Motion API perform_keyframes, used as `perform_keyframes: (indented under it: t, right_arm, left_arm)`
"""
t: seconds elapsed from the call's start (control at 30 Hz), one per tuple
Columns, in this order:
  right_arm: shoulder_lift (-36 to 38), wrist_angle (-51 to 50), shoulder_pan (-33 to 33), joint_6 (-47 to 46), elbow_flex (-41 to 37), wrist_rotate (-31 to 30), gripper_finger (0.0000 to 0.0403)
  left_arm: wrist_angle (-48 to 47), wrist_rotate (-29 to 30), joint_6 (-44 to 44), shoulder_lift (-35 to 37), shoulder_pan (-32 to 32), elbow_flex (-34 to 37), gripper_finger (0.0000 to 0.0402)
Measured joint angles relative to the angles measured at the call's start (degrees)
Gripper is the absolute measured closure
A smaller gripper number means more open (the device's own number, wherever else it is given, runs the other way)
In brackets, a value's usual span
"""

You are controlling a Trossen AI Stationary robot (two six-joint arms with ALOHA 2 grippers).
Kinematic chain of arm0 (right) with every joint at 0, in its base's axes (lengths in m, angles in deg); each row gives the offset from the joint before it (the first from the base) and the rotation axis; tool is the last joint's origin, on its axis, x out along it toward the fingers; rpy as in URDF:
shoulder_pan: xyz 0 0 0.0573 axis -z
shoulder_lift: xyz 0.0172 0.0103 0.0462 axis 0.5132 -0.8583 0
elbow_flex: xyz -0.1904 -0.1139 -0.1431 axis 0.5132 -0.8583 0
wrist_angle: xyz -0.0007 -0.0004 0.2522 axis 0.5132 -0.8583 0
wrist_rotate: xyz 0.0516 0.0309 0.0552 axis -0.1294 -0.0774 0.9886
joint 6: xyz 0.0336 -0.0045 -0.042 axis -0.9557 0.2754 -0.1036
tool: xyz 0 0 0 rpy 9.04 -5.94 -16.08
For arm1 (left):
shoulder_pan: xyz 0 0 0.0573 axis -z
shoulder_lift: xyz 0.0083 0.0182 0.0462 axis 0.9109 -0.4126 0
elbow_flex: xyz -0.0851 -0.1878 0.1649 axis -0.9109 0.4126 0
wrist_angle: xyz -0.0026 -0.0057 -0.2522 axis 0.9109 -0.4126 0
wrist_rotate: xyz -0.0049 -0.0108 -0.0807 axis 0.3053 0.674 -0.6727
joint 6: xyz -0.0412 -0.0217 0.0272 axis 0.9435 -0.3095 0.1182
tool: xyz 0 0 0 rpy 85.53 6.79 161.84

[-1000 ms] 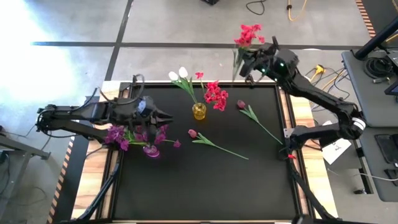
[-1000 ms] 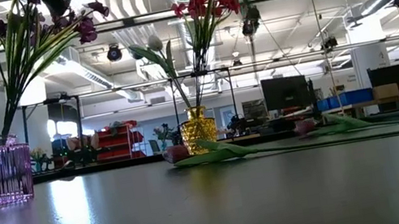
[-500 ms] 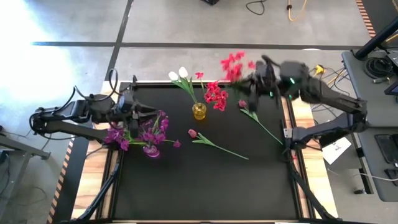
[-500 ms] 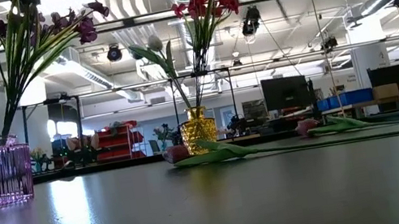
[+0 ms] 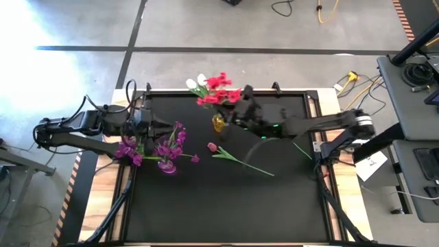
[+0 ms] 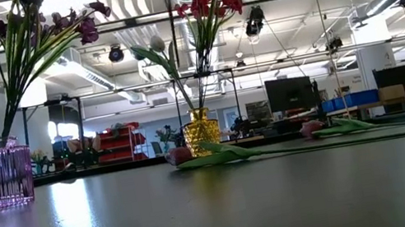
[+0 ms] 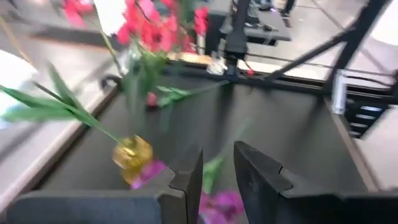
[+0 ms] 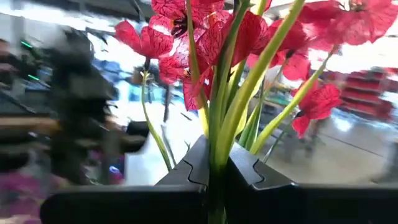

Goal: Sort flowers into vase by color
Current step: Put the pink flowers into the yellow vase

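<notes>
Delivery of the red bunch (image 5: 217,88) is in hand: the right claw (image 5: 241,113) is clamped on its stems, blooms ahead of the jaws, the yellow vase (image 5: 219,123) just beyond the fingertips. Next move, by judgement: tip the stems upright and lower them into that vase. Left claw (image 5: 167,126), slightly apart and empty, waits by the purple vase (image 5: 167,165).
</notes>
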Motion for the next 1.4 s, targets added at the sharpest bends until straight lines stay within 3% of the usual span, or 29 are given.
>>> perform_keyframes:
  t: [0.23,0.67,0.93,1.07,1.2,1.33,1.4]
  right_arm:
    - [-7.5,8.2,4.5,3.4,-0.4,-7.4,0.039]
    - [-9.9,9.2,6.4,-3.1,-4.0,-12.8,0.039]
    - [-10.3,4.1,7.8,-16.6,-6.5,-12.8,0.0386]
    - [-10.2,-3.1,8.4,-22.3,-5.3,-12.4,0.0344]
    - [-10.0,-8.8,8.2,-22.1,-2.7,-11.8,0.0271]
    - [-8.9,-28.1,8.0,-28.6,5.0,-10.3,0.0203]
    - [-8.2,-41.4,8.1,-34.3,10.2,-6.0,0.0175]
  left_arm:
    - [-6.6,-3.9,8.2,1.5,0.0,0.0,0.0325]
    - [-8.3,-4.9,6.1,6.7,0.1,0.0,0.0325]
    - [-10.7,4.0,8.4,8.5,0.1,-2.7,0.0324]
    - [-15.6,4.3,11.6,8.5,0.1,-4.0,0.0304]
    - [-19.3,5.1,13.8,8.5,0.1,-4.0,0.0271]
    - [-20.1,4.4,13.7,8.9,0.1,-4.3,0.024]
    - [-19.6,2.2,12.4,9.2,0.1,-6.3,0.0231]
